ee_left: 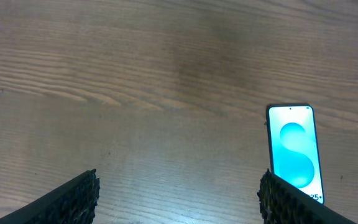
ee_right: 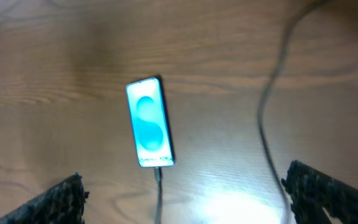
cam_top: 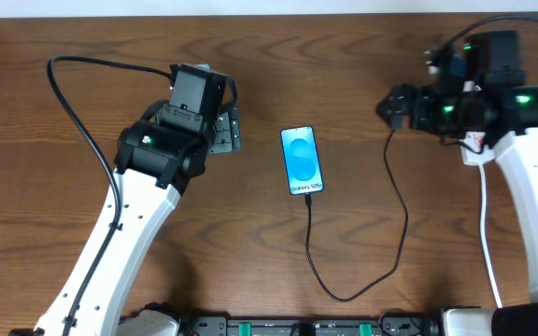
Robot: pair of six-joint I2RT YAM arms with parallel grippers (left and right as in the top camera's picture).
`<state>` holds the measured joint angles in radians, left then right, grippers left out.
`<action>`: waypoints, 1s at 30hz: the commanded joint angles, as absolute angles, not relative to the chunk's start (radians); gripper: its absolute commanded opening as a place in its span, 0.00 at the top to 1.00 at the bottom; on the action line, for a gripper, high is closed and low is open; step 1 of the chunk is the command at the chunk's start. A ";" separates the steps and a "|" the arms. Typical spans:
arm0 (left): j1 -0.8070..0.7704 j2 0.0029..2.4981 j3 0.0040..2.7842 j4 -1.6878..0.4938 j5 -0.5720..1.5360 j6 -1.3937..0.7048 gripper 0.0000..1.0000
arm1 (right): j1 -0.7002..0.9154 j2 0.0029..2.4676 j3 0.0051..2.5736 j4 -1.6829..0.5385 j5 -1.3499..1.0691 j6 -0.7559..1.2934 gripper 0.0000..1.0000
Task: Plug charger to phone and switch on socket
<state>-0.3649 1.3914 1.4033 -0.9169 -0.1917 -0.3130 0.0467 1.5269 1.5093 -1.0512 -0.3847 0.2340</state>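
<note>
The phone (cam_top: 303, 161) lies flat on the wooden table with its blue screen lit. It also shows in the left wrist view (ee_left: 294, 154) and the right wrist view (ee_right: 149, 122). The charger (cam_top: 346, 295), a thin black cable, meets the phone's bottom edge (ee_right: 158, 172), loops toward the front and runs up under the right arm. My left gripper (cam_top: 229, 129) is open and empty to the left of the phone (ee_left: 179, 182). My right gripper (cam_top: 395, 105) is open and empty at the far right, apart from the phone (ee_right: 184, 178). The socket (cam_top: 474, 152) shows only as a white piece with red marks under the right arm.
The table's far edge (cam_top: 250, 19) runs along the top of the overhead view. A thicker black robot cable (cam_top: 73, 103) arcs at the left. The arm bases (cam_top: 297, 327) sit along the front edge.
</note>
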 commanded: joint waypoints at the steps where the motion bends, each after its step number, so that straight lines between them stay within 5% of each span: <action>1: -0.364 1.391 1.412 -0.920 -0.215 -0.300 0.18 | -0.056 1.518 1.589 -1.122 -0.459 0.110 0.01; 16: -0.364 1.391 1.412 -0.920 -0.214 -0.300 0.18 | -0.443 1.604 1.767 -1.343 -0.471 -0.169 0.01; 30: -0.364 1.391 1.412 -0.920 -0.215 -0.300 0.18 | -0.522 1.965 1.937 -1.331 -0.486 -0.318 0.01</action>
<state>-0.3649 1.3914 1.4033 -0.9165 -0.1940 -0.3130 -0.5194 1.9102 1.9182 -1.3514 -0.4690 -0.2474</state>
